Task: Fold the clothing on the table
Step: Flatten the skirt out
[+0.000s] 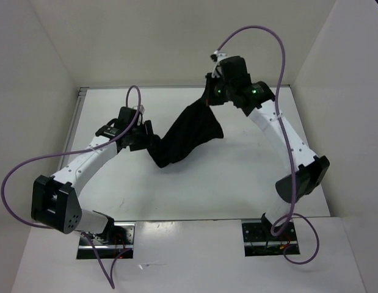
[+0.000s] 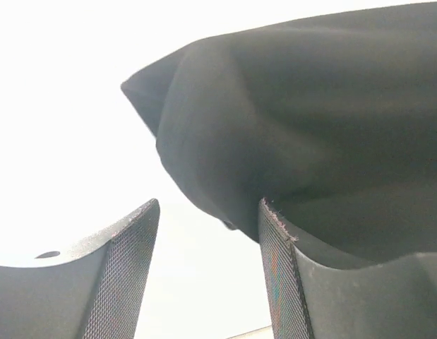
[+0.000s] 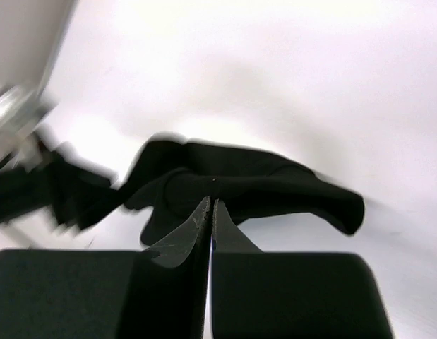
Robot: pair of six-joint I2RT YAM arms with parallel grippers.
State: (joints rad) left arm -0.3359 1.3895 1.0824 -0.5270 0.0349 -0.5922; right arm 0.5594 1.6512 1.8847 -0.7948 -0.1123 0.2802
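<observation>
Nearest to us, at the front edge of the desk [image 1: 195, 195], the left base [image 1: 106, 237] and the right base [image 1: 268, 235] sit on their plates, and purple cables [image 1: 18, 168] loop out from both arms. The left arm [image 1: 91, 162] crosses our view of the desk's left side, and its dark elbow housing [image 1: 53, 204] covers the near left corner. Beyond it the left gripper [image 1: 147, 138] is released: its fingers [image 2: 126, 282] stand apart with bare desk showing in the gap. The clothing [image 1: 185, 137] presses against the outer side of the right-hand finger and spills over its top without being pinched. The black fabric hangs above the middle of the desk at its lower left end and rises as a slanted drape toward the back right. There the right gripper [image 3: 210, 206] is clenched on its upper edge, holding that end off the surface. From the left wrist the garment fills most of the view and runs off the right edge, so we cannot make out its full shape. The right wrist view is blurred on its left side, where a dark form with a metallic glint is hard to read. White walls [image 1: 30, 73] close in the far edge and both sides.
</observation>
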